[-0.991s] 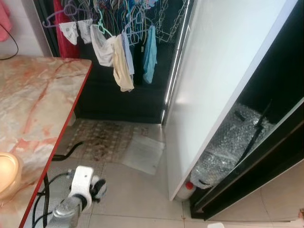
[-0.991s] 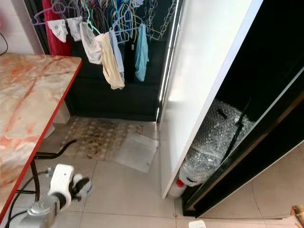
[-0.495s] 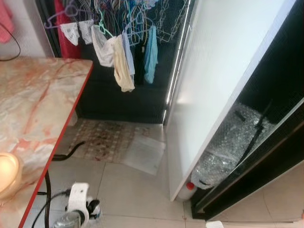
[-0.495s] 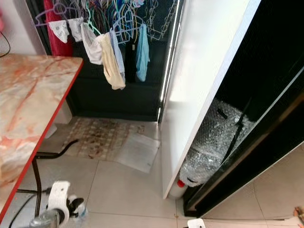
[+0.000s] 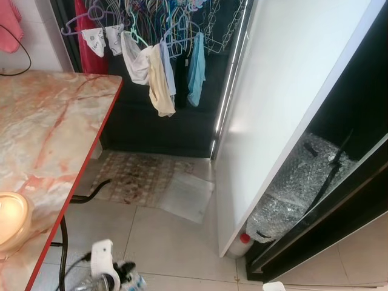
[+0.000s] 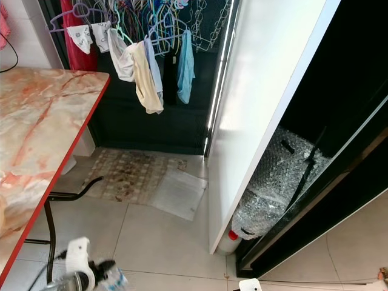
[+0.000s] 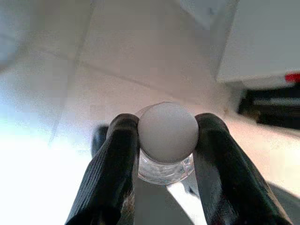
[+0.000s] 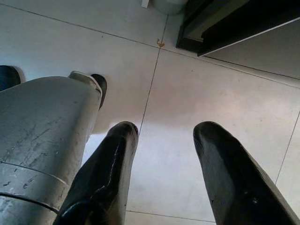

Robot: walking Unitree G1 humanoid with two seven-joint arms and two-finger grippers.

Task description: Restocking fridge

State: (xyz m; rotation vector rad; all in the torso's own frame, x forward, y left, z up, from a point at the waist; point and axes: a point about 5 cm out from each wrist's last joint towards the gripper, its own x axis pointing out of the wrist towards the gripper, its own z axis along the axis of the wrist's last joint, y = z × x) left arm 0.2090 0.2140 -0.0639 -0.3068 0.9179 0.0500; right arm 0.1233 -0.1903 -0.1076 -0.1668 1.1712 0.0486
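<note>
Low at the near left, the left gripper (image 7: 166, 133) has its two black fingers (image 7: 115, 164) pinched snug around the neck of a clear bottle (image 7: 165, 161), just under its white cap (image 7: 168, 131), one finger touching each side. From the head camera that bottle (image 5: 132, 282) sits down by the near edge, over the pale tiled floor (image 5: 173, 242), just right of the marble table (image 5: 48, 139) with its red rim. The right gripper (image 8: 164, 154) hangs over bare tiles, fingers spread well apart and holding nothing. To the right stands the tall white door panel (image 5: 285, 103), with a bubble-wrapped bundle (image 5: 297, 188) tucked in the dark space behind it and a red-capped bottle (image 5: 241, 242) at its foot. At the far side, laundry (image 5: 159, 73) hangs on a rack above a patterned mat (image 5: 136, 179).
</note>
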